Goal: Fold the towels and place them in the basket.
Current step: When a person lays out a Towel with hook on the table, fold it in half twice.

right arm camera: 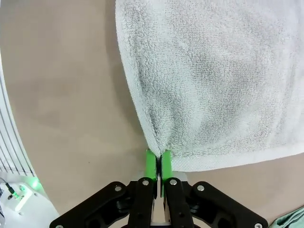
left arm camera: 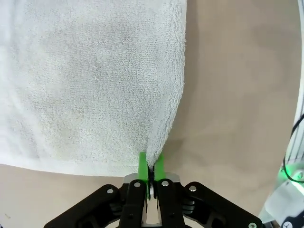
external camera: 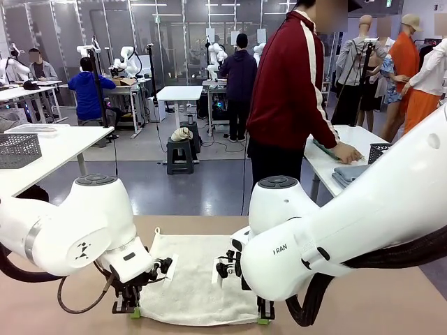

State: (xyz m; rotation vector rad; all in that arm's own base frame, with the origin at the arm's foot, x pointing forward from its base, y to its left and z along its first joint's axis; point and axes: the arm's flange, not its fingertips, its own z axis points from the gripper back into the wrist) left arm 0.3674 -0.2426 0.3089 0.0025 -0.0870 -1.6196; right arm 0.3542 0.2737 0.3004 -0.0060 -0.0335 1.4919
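fold start | left gripper [left arm camera: 151, 173], right gripper [right arm camera: 158, 164] each pinched shut on a near corner of cream-white rectangular terry-cloth towel [external camera: 195, 279] | next: lift evenly, fold away

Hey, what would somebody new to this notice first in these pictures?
The cream-white towel lies spread on the tan table, close to the front camera. The left gripper and the right gripper are each shut on one near corner of it. Beyond, a person in a red jacket leans over another table, hand on some cloth.
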